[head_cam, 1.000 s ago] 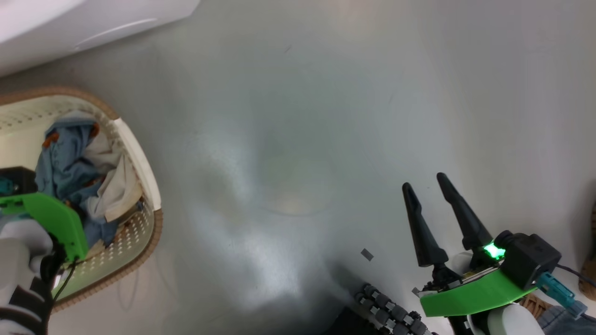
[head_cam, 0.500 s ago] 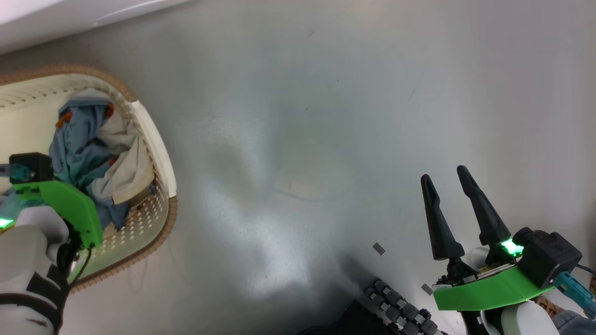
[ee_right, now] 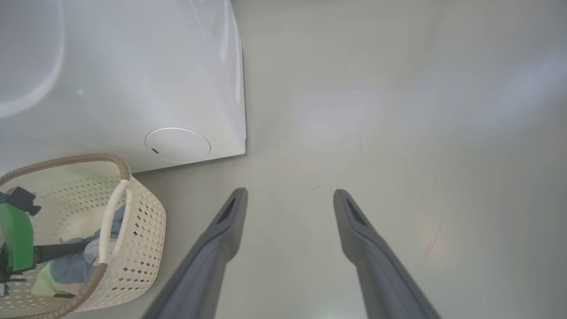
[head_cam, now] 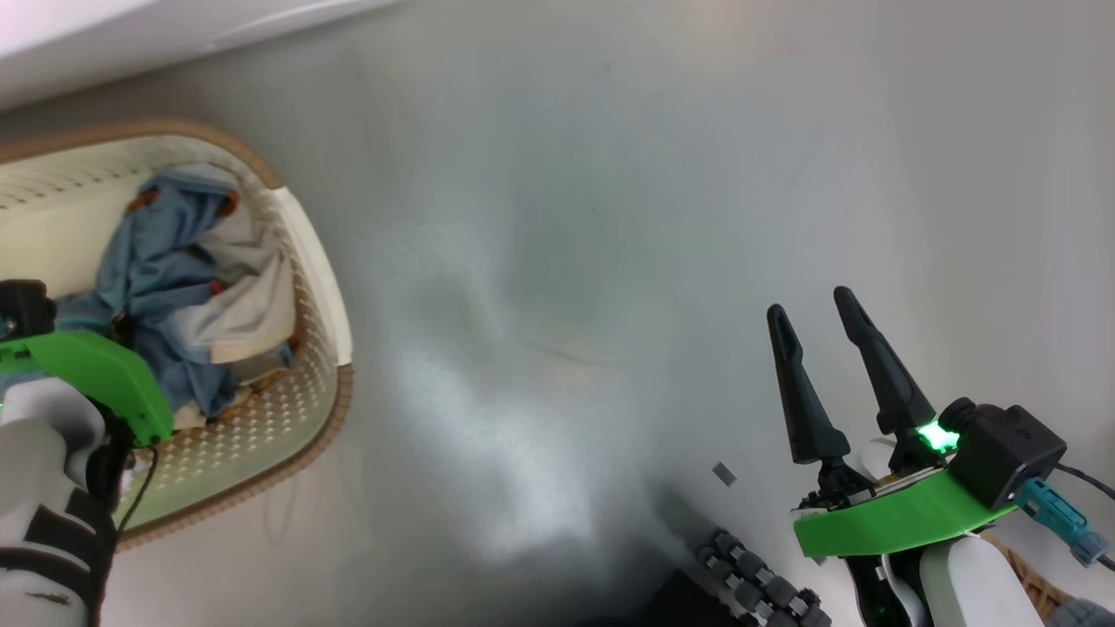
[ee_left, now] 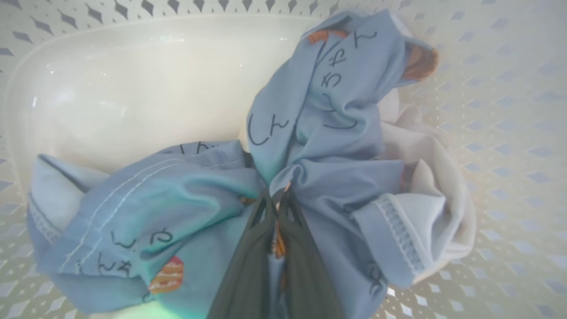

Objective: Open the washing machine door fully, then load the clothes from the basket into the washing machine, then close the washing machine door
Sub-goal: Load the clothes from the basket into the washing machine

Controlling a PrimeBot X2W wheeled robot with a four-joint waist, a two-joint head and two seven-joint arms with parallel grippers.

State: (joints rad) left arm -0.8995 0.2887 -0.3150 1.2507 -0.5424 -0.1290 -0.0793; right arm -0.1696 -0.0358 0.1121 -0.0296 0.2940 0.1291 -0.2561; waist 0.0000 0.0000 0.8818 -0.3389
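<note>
Left hand (ee_left: pixel 274 199) was pressed together on a thin fold of the clothes (ee_left: pixel 319 133), which lay heaped in the basket (ee_left: pixel 509 133) beside the washing machine (ee_right: pixel 133 66). Right hand (head_cam: pixel 810 300) was spread over bare floor (head_cam: pixel 566 261). Risk: the bite looked shallow, so fabric could slip on lifting, and the cream piece (ee_left: pixel 438 190), possibly tangled in (folds hid this), could drag out and drop short.

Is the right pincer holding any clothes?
No, the right pincer hangs open above the floor with nothing in it.
</note>
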